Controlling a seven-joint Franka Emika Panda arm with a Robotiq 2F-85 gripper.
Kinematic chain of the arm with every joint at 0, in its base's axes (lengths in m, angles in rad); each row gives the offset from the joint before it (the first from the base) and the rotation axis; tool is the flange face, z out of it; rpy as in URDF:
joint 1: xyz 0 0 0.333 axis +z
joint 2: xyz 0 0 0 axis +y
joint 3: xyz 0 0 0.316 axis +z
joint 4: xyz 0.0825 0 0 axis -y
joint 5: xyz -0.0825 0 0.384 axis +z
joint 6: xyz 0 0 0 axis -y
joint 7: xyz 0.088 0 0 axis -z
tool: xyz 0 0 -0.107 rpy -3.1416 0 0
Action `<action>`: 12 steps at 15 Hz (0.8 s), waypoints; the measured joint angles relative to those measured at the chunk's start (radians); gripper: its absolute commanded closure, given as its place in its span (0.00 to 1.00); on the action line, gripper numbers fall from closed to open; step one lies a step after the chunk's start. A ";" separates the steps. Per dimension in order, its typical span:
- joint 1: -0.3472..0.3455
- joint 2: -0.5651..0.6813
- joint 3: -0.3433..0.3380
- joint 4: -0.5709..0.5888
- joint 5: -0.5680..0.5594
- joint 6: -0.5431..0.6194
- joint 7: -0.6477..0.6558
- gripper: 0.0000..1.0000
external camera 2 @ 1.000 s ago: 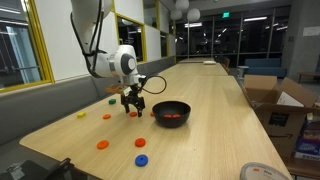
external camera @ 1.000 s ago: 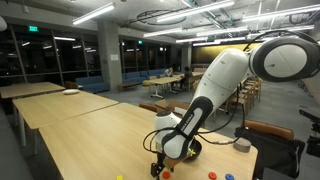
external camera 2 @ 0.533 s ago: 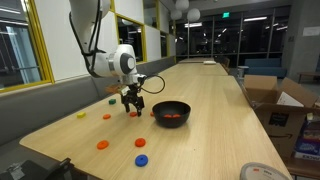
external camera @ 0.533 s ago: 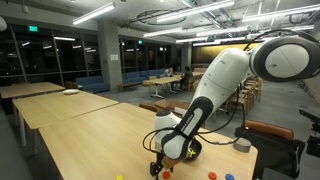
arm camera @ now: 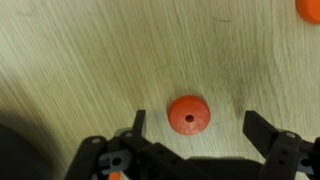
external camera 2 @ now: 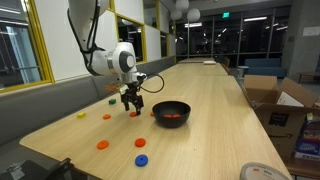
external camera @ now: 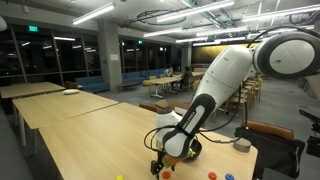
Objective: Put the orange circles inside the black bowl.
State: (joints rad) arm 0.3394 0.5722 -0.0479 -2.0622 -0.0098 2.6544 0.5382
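The hand [arm camera: 197, 130] stands wide open, gripping nothing; its fingers straddle an orange circle [arm camera: 188, 114] on the tabletop [arm camera: 80, 60]; it points straight down, near the black bowl [external camera 2: 171, 113].

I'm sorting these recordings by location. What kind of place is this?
Probably an office or campus common area: long wooden tables in rows, chairs grouped further back, ceiling strip lights and a lit exit sign.

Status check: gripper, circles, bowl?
Gripper open, fingers either side of one orange circle, not gripping. Black bowl close by, orange already inside. More circles loose on table. Another orange circle seen between gripper and bowl.
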 measured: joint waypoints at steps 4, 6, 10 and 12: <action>-0.036 -0.004 0.034 -0.016 0.046 0.000 -0.032 0.26; -0.055 -0.004 0.049 -0.019 0.064 0.000 -0.054 0.42; -0.080 -0.015 0.059 -0.026 0.076 0.000 -0.076 0.73; -0.087 -0.022 0.061 -0.030 0.078 0.000 -0.081 0.77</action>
State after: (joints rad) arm 0.2527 0.5505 0.0127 -2.0924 0.0685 2.6541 0.4568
